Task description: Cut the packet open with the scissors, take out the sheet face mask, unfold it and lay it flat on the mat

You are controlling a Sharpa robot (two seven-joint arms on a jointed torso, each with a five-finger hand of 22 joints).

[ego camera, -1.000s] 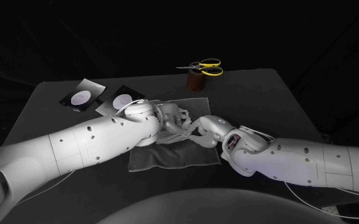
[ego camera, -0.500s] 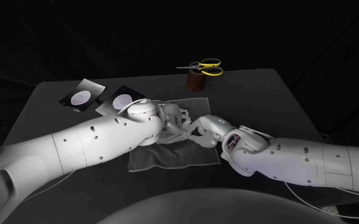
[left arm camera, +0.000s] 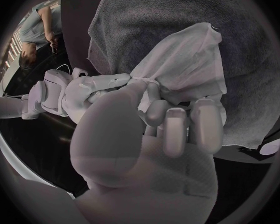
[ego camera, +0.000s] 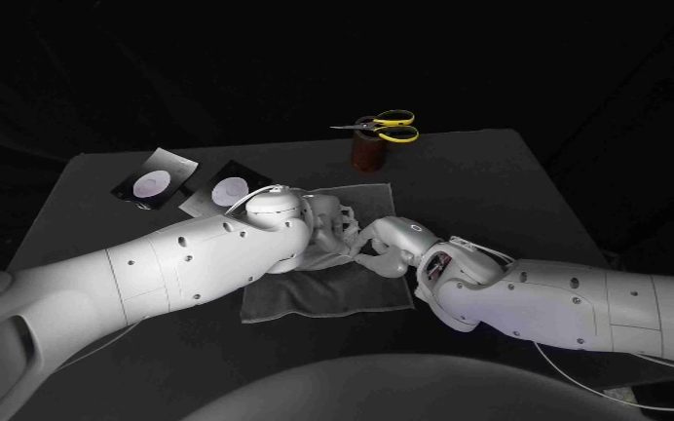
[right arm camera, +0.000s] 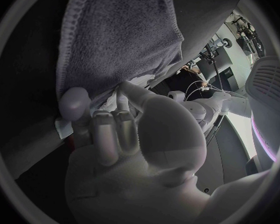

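- The black table (ego camera: 492,177) carries everything, and both white arms reach in from the near side to meet over its middle.
- The grey mat (ego camera: 323,294) lies spread at the centre, just in front of the robot. It is the place where the mask is to be laid, so the hands work directly above it.
- The left hand (left arm camera: 159,129) hangs over the mat with its fingers curled down and clamped on a bunched edge of the sheet face mask (left arm camera: 184,64).
- The right hand (ego camera: 387,246) comes in from the right and closes its fingertips on that same gathered part, close against the left hand. Two grips on one edge suggest the layers are to be drawn apart.
- The mask is out of its packet and only partly opened. It fans out pale and creased from the pinch onto the mat, so the unfolding looks unfinished.
- The cut packet (ego camera: 152,179) lies in two pieces at the far left, the nearer one close beside the mat — set out of the way.
- The scissors (ego camera: 382,127) rest across a brown holder (ego camera: 368,153) at the far edge. Their yellow handles point right, and their part of the job looks done.
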